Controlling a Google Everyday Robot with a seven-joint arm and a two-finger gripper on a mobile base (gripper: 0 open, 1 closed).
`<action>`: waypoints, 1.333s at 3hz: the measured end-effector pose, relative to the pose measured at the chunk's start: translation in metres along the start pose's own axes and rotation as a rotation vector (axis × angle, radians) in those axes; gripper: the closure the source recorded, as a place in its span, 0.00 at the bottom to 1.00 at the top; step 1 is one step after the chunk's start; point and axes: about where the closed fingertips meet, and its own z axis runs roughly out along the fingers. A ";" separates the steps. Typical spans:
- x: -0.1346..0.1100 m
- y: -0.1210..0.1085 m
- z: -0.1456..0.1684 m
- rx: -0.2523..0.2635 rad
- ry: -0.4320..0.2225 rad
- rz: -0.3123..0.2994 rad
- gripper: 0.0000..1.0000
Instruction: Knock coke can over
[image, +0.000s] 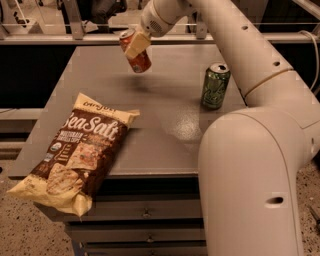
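The only camera sits high and close behind the bulky white robot arm (250, 175), which fills the right foreground. It looks down and forward across the flat grey metal table (170, 125). Far off at top centre, the gripper (134, 47) clasps the tilted red-orange aluminium coke can (140, 61).
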 end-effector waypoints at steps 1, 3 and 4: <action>0.031 0.020 -0.016 -0.063 0.160 -0.080 1.00; 0.064 0.032 -0.026 -0.111 0.390 -0.194 1.00; 0.068 0.037 -0.010 -0.141 0.439 -0.223 0.82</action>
